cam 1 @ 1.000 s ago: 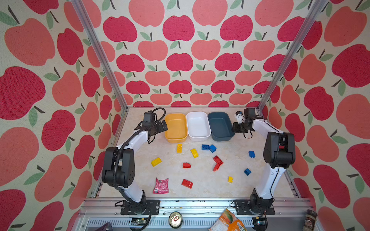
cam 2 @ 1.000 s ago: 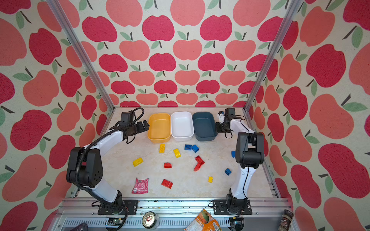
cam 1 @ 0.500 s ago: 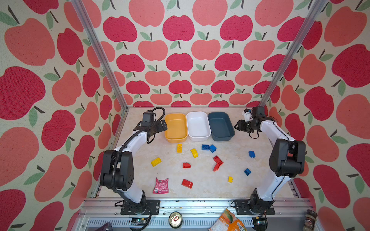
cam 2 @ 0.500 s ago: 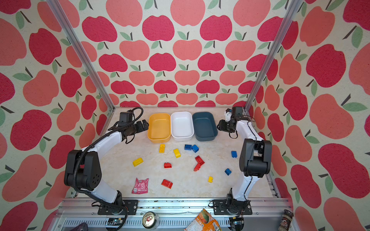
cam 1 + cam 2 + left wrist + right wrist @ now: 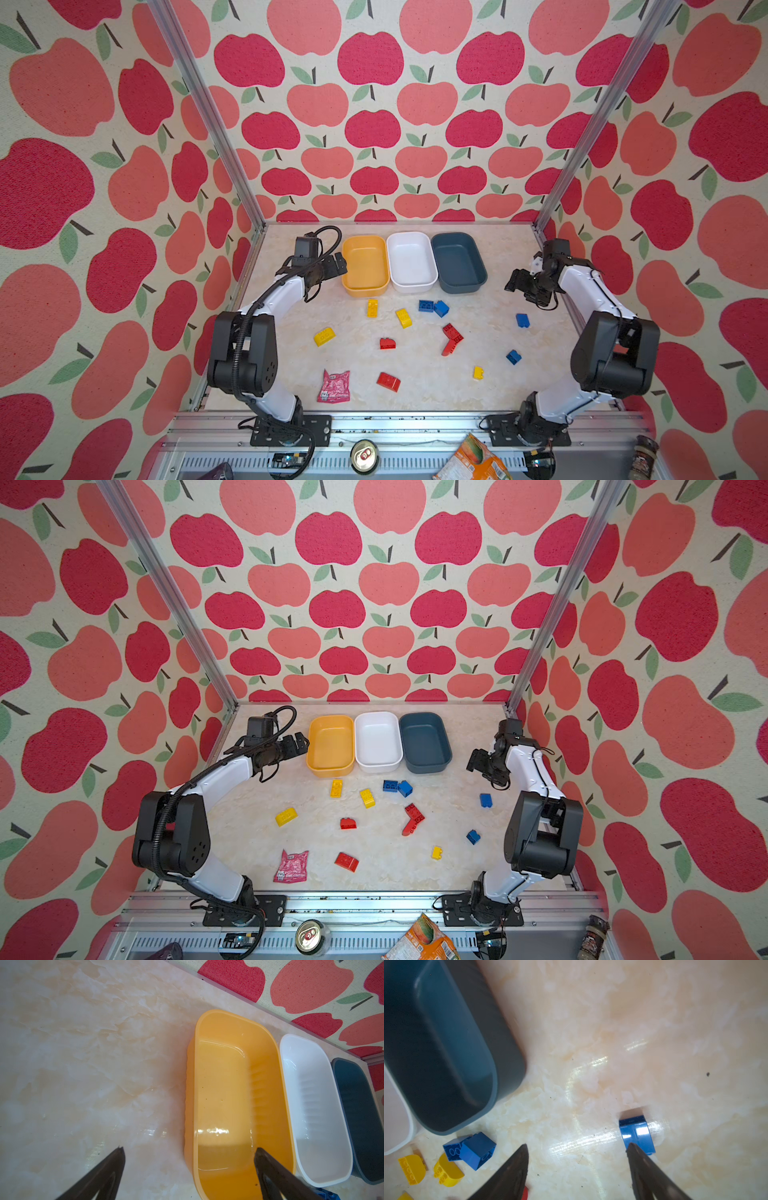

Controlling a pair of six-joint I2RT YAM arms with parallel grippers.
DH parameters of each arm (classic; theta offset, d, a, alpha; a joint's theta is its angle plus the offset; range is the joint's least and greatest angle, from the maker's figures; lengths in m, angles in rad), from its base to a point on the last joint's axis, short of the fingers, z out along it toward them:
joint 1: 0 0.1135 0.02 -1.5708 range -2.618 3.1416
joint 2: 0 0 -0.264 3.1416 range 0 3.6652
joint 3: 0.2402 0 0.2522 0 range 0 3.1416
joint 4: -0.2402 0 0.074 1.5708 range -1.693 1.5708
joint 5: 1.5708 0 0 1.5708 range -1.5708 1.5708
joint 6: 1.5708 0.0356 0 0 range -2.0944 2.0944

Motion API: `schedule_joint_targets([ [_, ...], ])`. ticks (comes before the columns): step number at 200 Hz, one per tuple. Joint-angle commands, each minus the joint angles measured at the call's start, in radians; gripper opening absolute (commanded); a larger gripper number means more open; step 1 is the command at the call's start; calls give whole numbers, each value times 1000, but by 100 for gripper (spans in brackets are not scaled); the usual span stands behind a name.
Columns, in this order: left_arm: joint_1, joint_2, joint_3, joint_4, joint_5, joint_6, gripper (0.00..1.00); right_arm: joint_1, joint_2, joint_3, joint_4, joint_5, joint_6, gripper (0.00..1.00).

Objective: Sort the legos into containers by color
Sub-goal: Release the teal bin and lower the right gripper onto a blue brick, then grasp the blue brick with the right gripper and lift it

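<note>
the bent left arm's fingers (image 5: 108,1172) gape empty beside the shallow yellow-orange plastic tub (image 5: 365,266). the right arm's fingers (image 5: 645,1167) hang parted, empty, over the worktop (image 5: 432,390).

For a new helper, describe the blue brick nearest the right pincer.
Find the dark blue-grey tub, rightmost of three at the back. Right of it hangs the right pincer; the blue brick lies just in front, alone, farther back than the other lone blue brick.
</note>
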Motion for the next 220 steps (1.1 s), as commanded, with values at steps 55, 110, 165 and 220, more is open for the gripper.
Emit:
schedule_joint_targets([
  [55, 41, -22, -35, 33, 47, 0, 99, -3, 24, -83, -28, 169, -176, 79],
  [110, 50, -34, -42, 35, 52, 1, 99, -1, 56, -152, 84, 163, -242, 74],
  [165, 50, -40, -39, 33, 54, -5, 99, -2, 118, -145, 114, 173, -247, 65],
  [220, 50, -57, -49, 32, 50, -6, 99, 8, 147, -144, 100, 190, -246, 49],
])
